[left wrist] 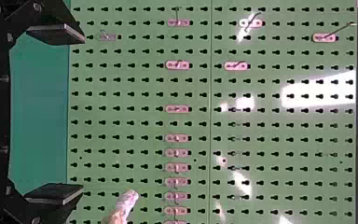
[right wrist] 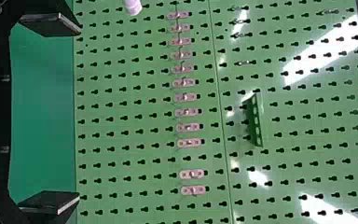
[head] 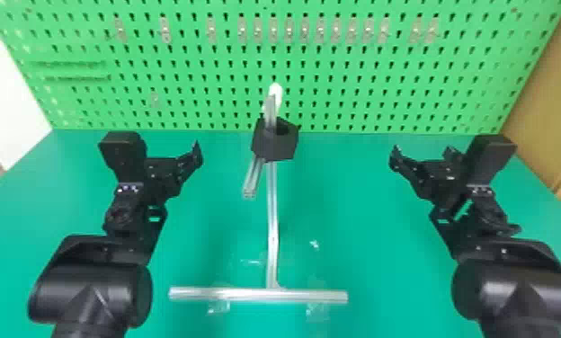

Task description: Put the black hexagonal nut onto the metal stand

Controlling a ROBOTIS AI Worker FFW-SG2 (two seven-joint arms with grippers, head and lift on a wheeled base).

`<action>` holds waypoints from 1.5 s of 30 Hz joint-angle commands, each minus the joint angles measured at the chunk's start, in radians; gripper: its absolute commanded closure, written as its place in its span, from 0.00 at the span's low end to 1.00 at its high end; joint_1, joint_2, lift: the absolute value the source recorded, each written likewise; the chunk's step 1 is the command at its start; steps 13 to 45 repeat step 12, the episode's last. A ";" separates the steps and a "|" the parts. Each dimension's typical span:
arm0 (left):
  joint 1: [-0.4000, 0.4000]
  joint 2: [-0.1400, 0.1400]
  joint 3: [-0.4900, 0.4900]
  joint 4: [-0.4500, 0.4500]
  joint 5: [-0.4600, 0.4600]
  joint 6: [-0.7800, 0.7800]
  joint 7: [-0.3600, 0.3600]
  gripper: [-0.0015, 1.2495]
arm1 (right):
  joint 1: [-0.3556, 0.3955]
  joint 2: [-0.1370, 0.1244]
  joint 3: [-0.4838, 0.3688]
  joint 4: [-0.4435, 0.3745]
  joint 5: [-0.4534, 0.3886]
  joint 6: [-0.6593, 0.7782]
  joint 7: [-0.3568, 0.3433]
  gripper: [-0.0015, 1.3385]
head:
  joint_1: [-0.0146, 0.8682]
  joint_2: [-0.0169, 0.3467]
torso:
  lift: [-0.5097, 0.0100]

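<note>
In the head view, the black hexagonal nut [head: 275, 146] is around the upright post of the metal stand [head: 273, 215], below its top and by the short slanted side bar. To the left of the nut and apart from it, my left gripper [head: 176, 167] stands open. My right gripper [head: 423, 167] is open on the other side, also touching nothing. The left wrist view has the left gripper [left wrist: 67, 114] with its two fingers wide apart and nothing between them. Likewise, the right gripper [right wrist: 65, 113] is spread and holds nothing in the right wrist view.
A green pegboard [head: 338, 81] with a row of small hooks rises behind the green table [head: 365, 251]. The stand's long crossbar lies near the front, with bits of clear tape beside it. A white tip [left wrist: 127, 200] shows low in the left wrist view.
</note>
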 commanded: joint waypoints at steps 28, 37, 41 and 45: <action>0.001 0.000 0.002 0.000 -0.001 0.000 0.000 0.13 | 0.000 -0.002 0.001 0.000 0.000 0.001 0.000 0.05 | 0.80 0.27 | 0.98; 0.001 0.000 0.002 0.000 -0.001 0.000 0.000 0.13 | 0.000 -0.002 0.001 0.000 0.000 0.001 0.000 0.05 | 0.80 0.27 | 0.98; 0.001 0.000 0.002 0.000 -0.001 0.000 0.000 0.13 | 0.000 -0.002 0.001 0.000 0.000 0.001 0.000 0.05 | 0.80 0.27 | 0.98; 0.001 0.000 0.002 0.000 -0.001 0.000 0.000 0.13 | 0.000 -0.002 0.001 0.000 0.000 0.001 0.000 0.05 | 0.80 0.27 | 0.98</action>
